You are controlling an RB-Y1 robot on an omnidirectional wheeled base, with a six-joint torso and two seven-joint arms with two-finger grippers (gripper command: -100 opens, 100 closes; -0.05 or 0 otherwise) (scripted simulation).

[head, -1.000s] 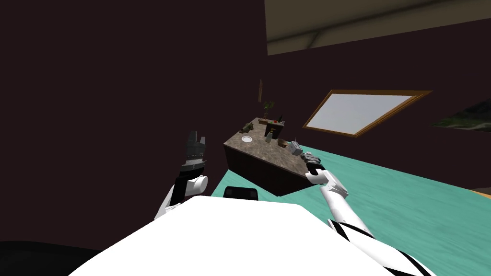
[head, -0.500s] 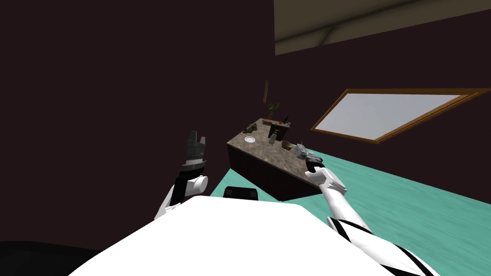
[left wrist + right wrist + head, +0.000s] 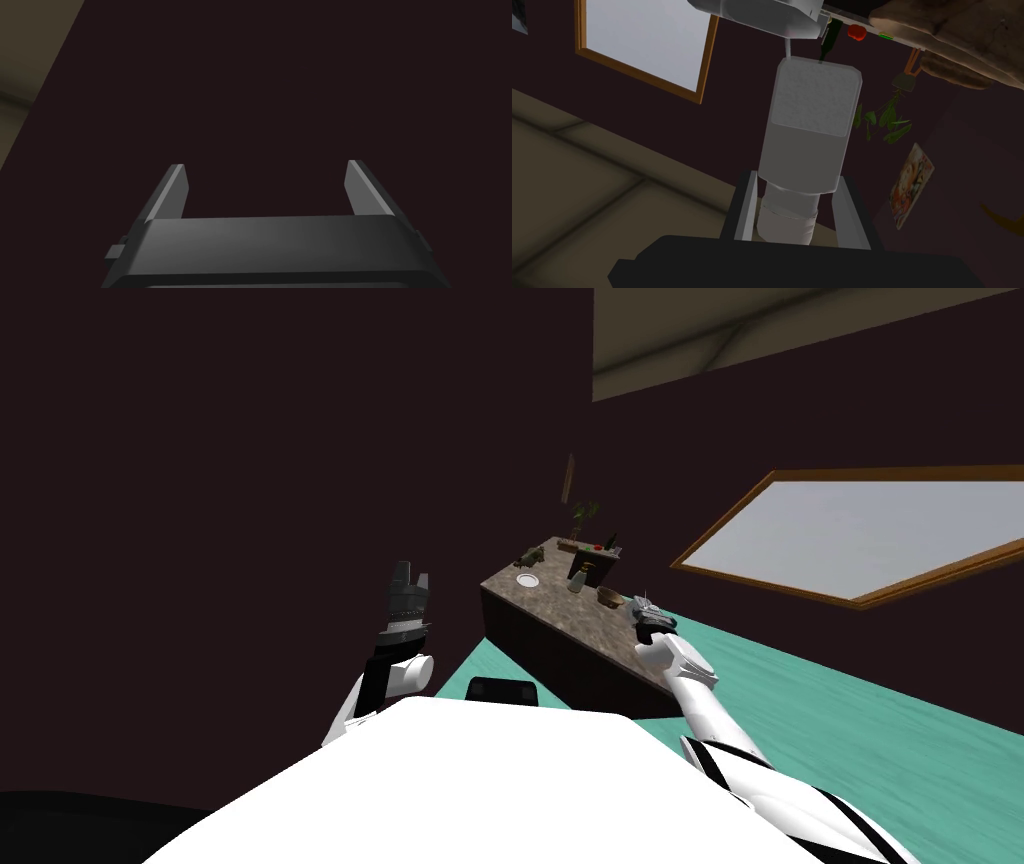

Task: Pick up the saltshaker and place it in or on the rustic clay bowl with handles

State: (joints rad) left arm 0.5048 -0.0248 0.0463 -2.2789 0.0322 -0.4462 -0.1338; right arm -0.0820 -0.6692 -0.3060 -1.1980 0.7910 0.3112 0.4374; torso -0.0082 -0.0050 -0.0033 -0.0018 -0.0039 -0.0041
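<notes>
**Head and wrist views, carrying stage.** The right gripper (image 3: 798, 176) was clamped on the shaker (image 3: 807, 125). Its two fingers (image 3: 744, 210) pressed the sides of the narrow, paler end, while the wider pale grey body projected past the fingertips.

In the head view the same gripper (image 3: 645, 610) was extended over the counter (image 3: 560, 613), a dark block with a speckled, stone-like top. The shaker was therefore carried in the gripper and was not standing on the top.

The brown bowl (image 3: 610, 595) stood on the counter just beside the gripper, on its far side. Whether the shaker overlapped the bowl's rim could not be told.

Farther along the top stood a small grey object (image 3: 577, 581), a white plate (image 3: 527, 579) and, at the far end, a plant (image 3: 585, 513).

The left gripper (image 3: 266, 165) was raised to the left of the counter, before a dark wall. Its fingers stood wide apart with nothing between them.

A wood-framed window (image 3: 860, 533) lay to the right, above a teal floor (image 3: 850, 718).
</notes>
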